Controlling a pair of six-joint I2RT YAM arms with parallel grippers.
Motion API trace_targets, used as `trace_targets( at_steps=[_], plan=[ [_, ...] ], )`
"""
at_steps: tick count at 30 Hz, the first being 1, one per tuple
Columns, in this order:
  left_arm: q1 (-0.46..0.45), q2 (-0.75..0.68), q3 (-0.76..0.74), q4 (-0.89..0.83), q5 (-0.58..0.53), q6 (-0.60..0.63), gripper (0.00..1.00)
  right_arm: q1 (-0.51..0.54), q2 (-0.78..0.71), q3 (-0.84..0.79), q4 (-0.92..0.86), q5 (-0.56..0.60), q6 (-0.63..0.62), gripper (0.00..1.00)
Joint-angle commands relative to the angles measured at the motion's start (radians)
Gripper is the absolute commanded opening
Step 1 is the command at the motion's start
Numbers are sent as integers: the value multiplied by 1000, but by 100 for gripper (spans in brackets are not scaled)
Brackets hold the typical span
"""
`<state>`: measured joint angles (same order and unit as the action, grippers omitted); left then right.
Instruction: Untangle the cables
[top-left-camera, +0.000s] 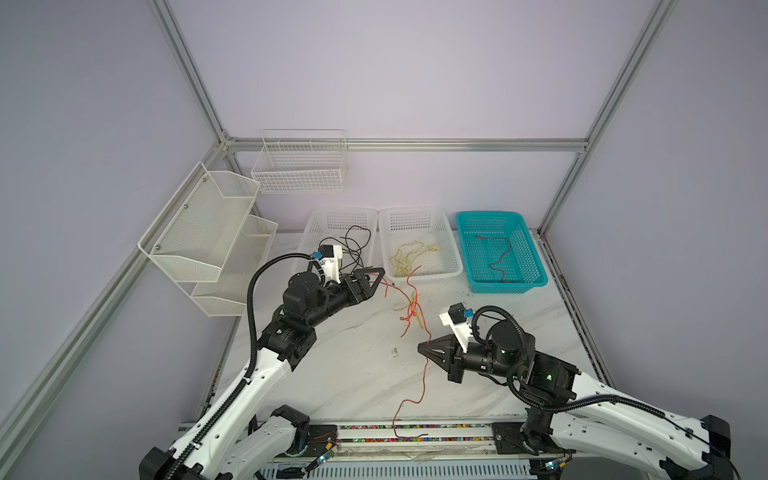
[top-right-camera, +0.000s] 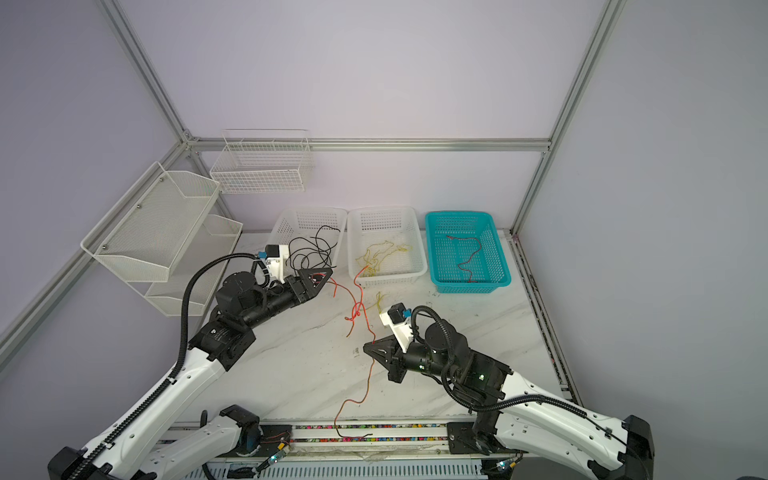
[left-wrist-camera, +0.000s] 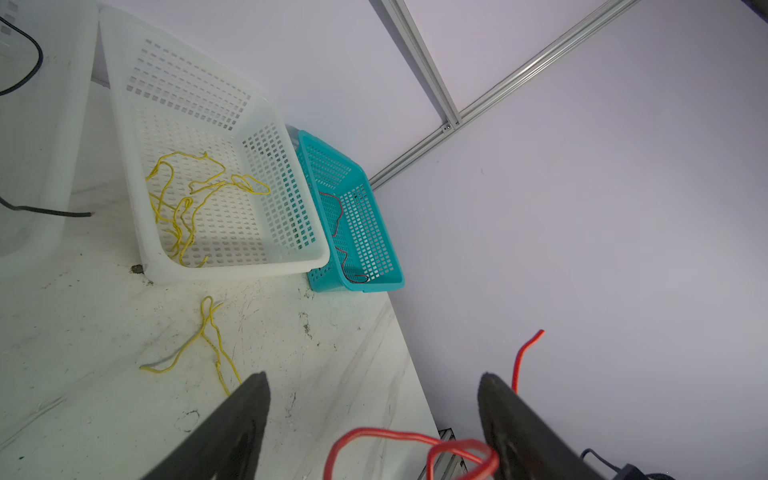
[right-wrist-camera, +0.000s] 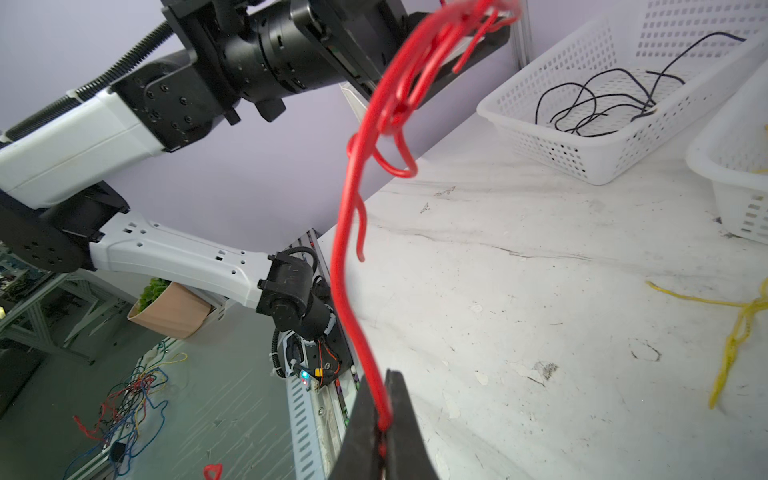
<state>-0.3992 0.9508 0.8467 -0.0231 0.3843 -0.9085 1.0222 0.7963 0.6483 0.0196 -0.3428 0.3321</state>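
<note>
A knotted red cable (top-left-camera: 411, 312) hangs strung above the surface (top-left-camera: 353, 374). Its long axis runs slantwise from the left pincer (left-wrist-camera: 372, 378), near the white baskets, to the right pincer (right-wrist-camera: 386, 415), then trails to the surface's front edge. We see the right pincer clamped on it. The left pincer's jaws stand wide, with red loops against one finger (left-wrist-camera: 519, 424). One yellow cable (left-wrist-camera: 208, 332) lies loose near the knot. Behind sit three baskets in a row: a white basket (top-left-camera: 340, 218) holding black cables (top-right-camera: 309, 255), a second white basket (top-left-camera: 415, 220) holding yellow cables (left-wrist-camera: 183, 212), and a teal basket (top-left-camera: 490, 222) holding one red strand (top-left-camera: 498, 259).
</note>
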Motion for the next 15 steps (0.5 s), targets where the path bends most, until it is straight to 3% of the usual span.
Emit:
trace_targets(
  at_steps=[1,15],
  plan=[
    [8,-23,-51,96,58,-28,79,6,-14,-15,58,-55,21,0],
    [8,-108,-120,111,119,-34,58,6,66,4,50,-65,61,0]
  ],
)
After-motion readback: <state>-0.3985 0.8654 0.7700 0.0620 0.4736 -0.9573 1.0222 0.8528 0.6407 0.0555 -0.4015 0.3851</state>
